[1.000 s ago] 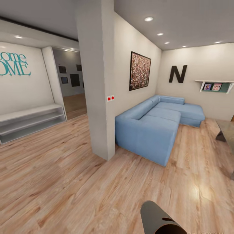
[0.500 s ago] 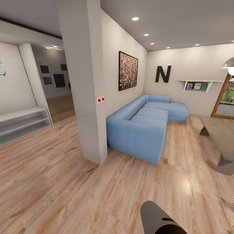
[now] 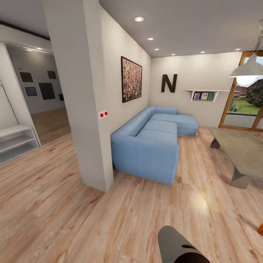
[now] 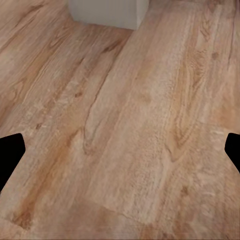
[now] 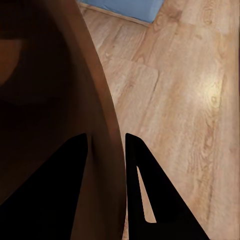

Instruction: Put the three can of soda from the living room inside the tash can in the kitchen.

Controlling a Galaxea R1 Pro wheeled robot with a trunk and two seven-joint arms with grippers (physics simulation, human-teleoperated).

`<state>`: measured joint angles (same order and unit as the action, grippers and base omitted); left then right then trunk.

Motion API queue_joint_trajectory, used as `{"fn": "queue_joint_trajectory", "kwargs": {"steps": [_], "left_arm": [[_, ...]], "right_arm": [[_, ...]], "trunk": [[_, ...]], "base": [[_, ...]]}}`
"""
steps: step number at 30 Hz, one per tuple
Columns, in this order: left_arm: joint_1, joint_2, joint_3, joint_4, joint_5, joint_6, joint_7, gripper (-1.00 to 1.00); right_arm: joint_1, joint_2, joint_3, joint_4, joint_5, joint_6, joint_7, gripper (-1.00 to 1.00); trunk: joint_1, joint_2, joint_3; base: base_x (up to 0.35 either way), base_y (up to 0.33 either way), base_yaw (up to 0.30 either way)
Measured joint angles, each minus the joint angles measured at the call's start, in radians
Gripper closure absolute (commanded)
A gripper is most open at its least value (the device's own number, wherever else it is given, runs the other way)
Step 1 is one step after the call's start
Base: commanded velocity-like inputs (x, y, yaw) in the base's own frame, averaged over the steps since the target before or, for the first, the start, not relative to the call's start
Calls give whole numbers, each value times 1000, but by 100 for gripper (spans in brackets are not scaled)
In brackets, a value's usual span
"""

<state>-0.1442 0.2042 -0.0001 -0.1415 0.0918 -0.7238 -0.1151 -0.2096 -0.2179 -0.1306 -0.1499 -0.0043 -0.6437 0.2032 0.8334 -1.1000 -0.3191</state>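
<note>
Right claw [image 5: 106, 150] pinching trash can [image 5: 55, 100] rim, left claw [image 4: 120, 155] spread above floor [image 4: 130, 115]

The head camera is swinging to the right, so the whole scene is sliding leftward across the head view rather than the things themselves moving. The teal wall lettering is now gone past the left edge, and the white shelf unit [image 3: 16, 143] is being cut off there. The stone coffee table [image 3: 239, 151], a pendant lamp [image 3: 248, 69] and a glazed door [image 3: 244, 95] are coming into sight at the right, and an orange object [image 3: 260, 229] is appearing at the right edge, on the floor.
</note>
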Motion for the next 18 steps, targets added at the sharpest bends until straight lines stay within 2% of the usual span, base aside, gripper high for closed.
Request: {"fn": "queue_joint_trajectory", "kwargs": {"steps": [9,18], "left_arm": [[0,0,0,6,0,0,0,-100],[0,0,-1,6,0,-1,0,-100]], "right_arm": [[0,0,1,0,1,0,-1,100],[0,0,2,0,1,0,1,100]], "trunk": [[0,0,0],[0,0,0]], "base": [[217,210,-246],[205,12,-246]]}}
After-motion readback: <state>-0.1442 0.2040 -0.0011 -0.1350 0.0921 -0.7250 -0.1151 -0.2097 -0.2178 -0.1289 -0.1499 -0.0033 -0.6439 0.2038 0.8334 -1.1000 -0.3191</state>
